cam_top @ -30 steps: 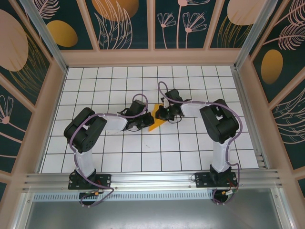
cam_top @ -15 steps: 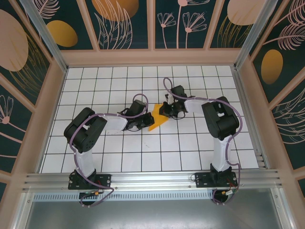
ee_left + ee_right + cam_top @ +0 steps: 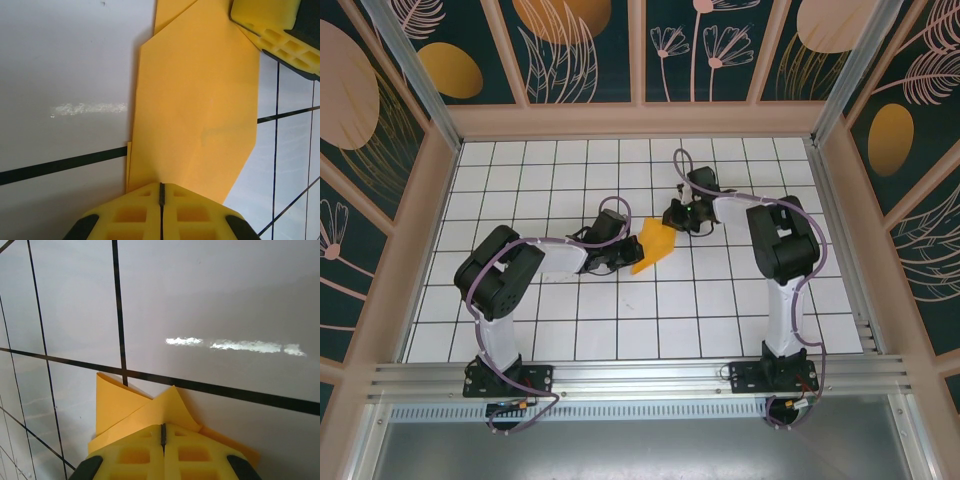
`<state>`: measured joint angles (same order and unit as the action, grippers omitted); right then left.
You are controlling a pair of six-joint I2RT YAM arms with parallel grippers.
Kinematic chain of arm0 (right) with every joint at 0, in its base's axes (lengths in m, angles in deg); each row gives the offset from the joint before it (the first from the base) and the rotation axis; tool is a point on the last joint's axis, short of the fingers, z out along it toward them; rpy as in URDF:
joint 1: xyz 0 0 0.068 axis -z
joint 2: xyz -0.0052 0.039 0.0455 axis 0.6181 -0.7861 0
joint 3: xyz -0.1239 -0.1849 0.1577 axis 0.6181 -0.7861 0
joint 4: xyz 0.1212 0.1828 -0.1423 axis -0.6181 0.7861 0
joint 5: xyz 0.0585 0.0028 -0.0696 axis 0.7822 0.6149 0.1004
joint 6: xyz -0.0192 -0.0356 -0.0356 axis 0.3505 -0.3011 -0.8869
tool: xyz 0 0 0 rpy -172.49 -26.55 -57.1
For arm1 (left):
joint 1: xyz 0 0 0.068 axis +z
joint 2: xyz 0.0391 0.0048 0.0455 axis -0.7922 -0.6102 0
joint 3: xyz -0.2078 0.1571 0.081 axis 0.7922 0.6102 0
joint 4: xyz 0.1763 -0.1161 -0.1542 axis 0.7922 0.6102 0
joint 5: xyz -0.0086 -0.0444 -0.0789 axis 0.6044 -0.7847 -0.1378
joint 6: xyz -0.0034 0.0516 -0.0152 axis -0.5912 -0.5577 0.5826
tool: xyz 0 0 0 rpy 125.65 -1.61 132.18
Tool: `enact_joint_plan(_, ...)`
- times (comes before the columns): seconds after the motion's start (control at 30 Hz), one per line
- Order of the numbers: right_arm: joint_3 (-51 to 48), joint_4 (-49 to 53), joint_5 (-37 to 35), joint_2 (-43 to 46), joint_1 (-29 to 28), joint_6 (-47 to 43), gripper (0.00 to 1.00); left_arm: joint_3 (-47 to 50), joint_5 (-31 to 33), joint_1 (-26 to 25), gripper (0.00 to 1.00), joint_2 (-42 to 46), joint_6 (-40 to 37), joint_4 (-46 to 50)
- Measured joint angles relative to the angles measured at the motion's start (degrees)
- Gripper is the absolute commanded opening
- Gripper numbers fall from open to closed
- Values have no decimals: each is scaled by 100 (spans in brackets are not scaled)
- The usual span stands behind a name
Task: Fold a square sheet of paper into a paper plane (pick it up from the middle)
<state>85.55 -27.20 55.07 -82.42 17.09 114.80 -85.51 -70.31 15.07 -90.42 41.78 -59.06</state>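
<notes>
1. The paper (image 3: 655, 247) lies on the surface (image 3: 700, 300) between the two pincers. It is folded into a flat, many-sided shape, not yet a dart.
2. The left pincer (image 3: 161, 195) is closed, with its tips on the paper's near edge. I cannot tell whether it pinches or presses.
3. The right pincer (image 3: 163, 432) is closed at the far end, and loose flaps rise just ahead of its tips.
4. My judgement is that the early folds are made, while the narrowing, the centre crease and the wings remain.

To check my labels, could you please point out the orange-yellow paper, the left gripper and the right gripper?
orange-yellow paper (image 3: 195, 100), left wrist view, middle of its flat top layer.
left gripper (image 3: 161, 189), left wrist view, seam between its closed fingertips.
right gripper (image 3: 163, 430), right wrist view, seam between its closed fingertips.
</notes>
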Motion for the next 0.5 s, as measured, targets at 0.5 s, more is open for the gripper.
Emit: enact_joint_plan(0.5, 223, 48, -761, 529, 186, 0, 6, 0, 15, 0, 7, 0, 0, -9)
